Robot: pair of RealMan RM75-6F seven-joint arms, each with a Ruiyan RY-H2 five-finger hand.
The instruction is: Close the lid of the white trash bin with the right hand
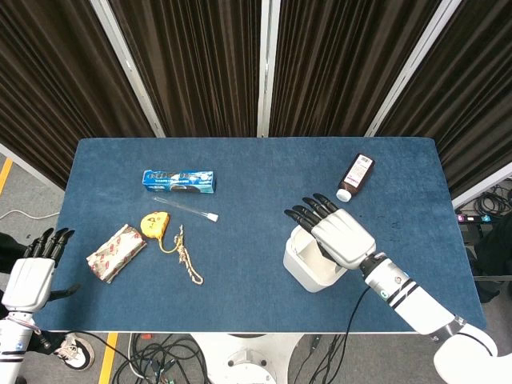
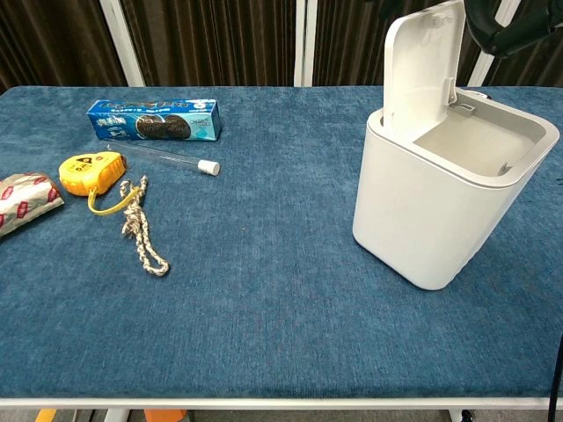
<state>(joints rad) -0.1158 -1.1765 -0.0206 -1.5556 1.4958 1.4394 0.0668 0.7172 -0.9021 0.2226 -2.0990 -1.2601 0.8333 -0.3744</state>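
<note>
The white trash bin stands at the right of the blue table. In the chest view its body is open at the top and its lid stands upright at the back left. My right hand hovers over the bin with its fingers spread and pointing up-left past the lid's top edge, holding nothing. Its dark fingers show just right of the lid's top in the chest view; whether they touch it I cannot tell. My left hand hangs open off the table's left front corner.
A brown bottle lies behind the bin on the right. On the left half lie a blue cookie pack, a test tube, a yellow tape measure, a rope and a snack packet.
</note>
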